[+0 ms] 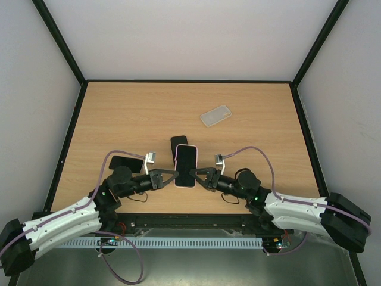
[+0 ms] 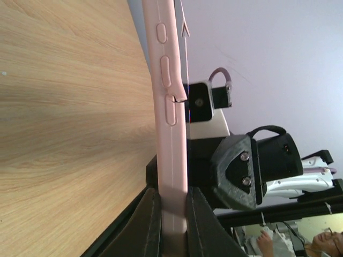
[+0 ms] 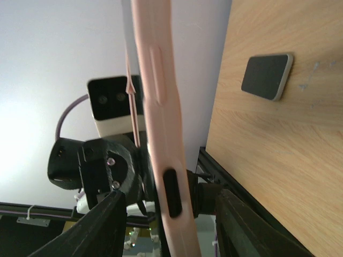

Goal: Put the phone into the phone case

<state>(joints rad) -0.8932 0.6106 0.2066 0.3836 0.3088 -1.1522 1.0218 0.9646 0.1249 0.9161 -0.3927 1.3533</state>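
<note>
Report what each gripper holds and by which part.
The left gripper clamps the pink case by one long edge. The right gripper holds nothing; its jaws stand open around the opposite edge.

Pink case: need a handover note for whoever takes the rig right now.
Left gripper: shut on the edge of the pink case.
Right gripper: open, fingers either side of the case's opposite edge, not gripping.
Things: the phone shows as a black face inside the pink rim, between the arms at near-centre of the table. A clear case, a dark phone and another dark object lie unused.
Done: the phone looks to be in the case.
Left: check that all corners are seated (cannot tell from here), then release.
</note>
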